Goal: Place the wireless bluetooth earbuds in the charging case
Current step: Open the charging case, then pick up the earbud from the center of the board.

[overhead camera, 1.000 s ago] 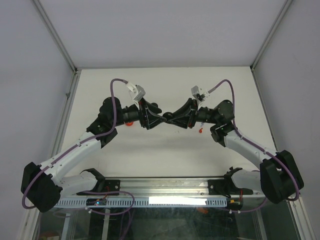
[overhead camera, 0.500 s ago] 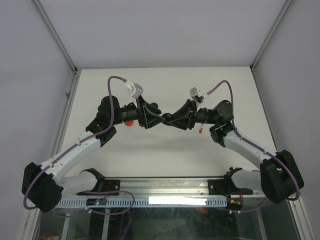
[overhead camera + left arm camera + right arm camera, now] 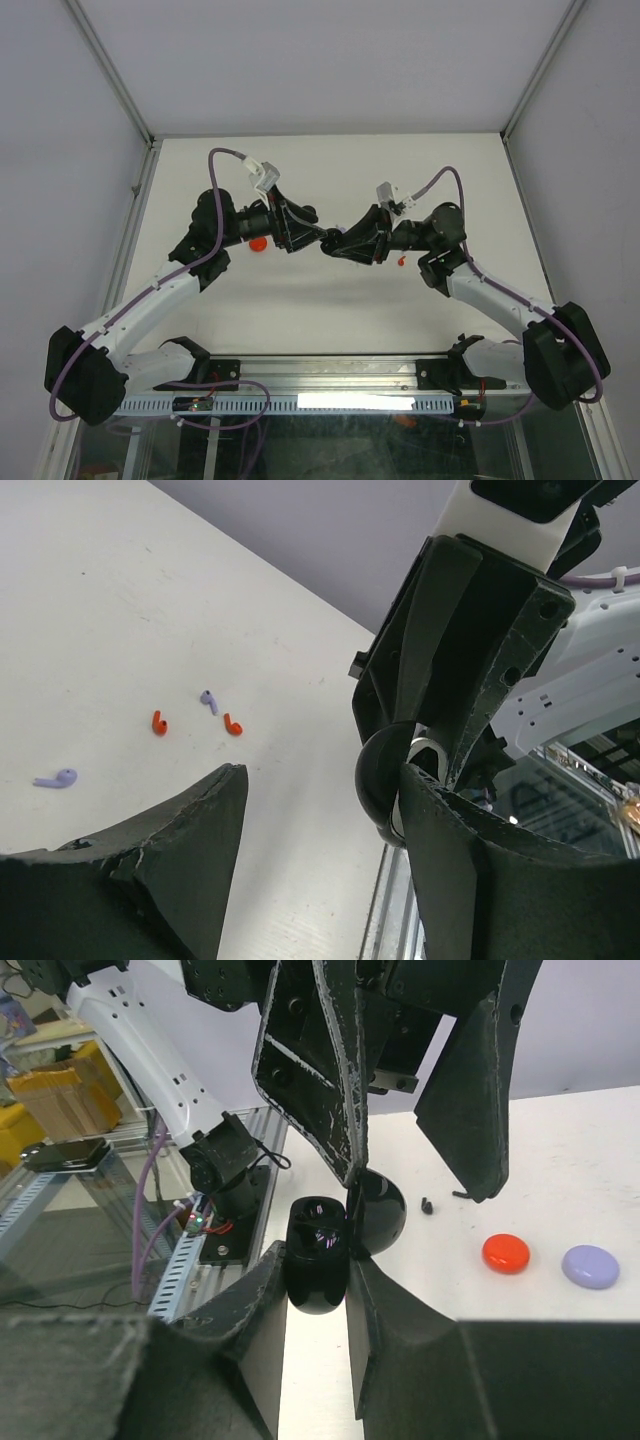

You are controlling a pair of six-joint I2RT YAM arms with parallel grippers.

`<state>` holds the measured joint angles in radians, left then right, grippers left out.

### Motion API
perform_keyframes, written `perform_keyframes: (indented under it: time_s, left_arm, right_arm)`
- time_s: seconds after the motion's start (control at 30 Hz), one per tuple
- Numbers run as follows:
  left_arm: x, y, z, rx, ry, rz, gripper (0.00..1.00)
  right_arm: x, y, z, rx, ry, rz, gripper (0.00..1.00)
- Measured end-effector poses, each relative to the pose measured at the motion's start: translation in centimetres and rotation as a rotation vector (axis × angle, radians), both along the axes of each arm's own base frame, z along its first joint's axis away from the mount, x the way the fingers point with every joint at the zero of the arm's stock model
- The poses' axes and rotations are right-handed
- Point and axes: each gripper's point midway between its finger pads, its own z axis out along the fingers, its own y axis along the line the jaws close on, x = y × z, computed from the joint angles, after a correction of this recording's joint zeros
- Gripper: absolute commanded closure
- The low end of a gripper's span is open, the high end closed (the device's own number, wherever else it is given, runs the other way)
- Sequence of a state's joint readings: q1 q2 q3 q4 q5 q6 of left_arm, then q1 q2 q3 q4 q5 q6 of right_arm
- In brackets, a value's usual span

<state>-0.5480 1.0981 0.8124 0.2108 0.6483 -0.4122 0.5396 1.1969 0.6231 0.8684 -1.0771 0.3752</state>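
My right gripper is shut on a black charging case and holds it above the table with its lid swung open. My left gripper is open. One of its fingers rests its tip between the case body and the lid, and the lid also shows in the left wrist view. Two red earbuds and two lilac earbuds lie on the table. A tiny black earbud lies under the left gripper. In the top view the grippers meet at mid-table.
A red round case and a lilac round case lie on the table left of the held case. The red case also shows in the top view, by the left wrist. A red earbud lies near the right arm.
The left wrist has shifted slightly left while its fingertips stay at the case. The right gripper with the case has edged slightly left.
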Motion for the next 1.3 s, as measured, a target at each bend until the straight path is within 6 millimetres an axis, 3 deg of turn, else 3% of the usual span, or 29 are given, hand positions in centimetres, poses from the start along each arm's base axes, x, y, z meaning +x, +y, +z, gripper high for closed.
perform_keyframes:
  time_s: [0.23,0.43,0.7,0.97,1.3]
  left_arm:
    - [0.3,1.2,-0.2,0.031,0.02,0.084,0.32]
    - [1.5,4.5,-1.6,0.109,0.081,0.315,0.22]
    - [3.1,10.5,-7.7,0.297,0.297,0.678,0.01]
    - [3.4,15.8,-13.4,0.478,0.473,0.969,0.02]
    - [4.3,22.3,-21.0,0.754,0.707,1.133,0.2]
  right_arm:
    - [0.4,-0.4,-1.2,0.007,-0.11,-0.07,1.0]
    - [1.2,-0.8,-3.6,-0.015,-0.17,-0.145,1.0]
    - [1.9,-1.0,-4.5,-0.028,-0.206,-0.196,1.0]
    - [2.0,-1.2,-5.1,-0.034,-0.201,-0.209,1.0]
    - [1.7,-1.4,-4.6,-0.018,-0.204,-0.214,1.0]
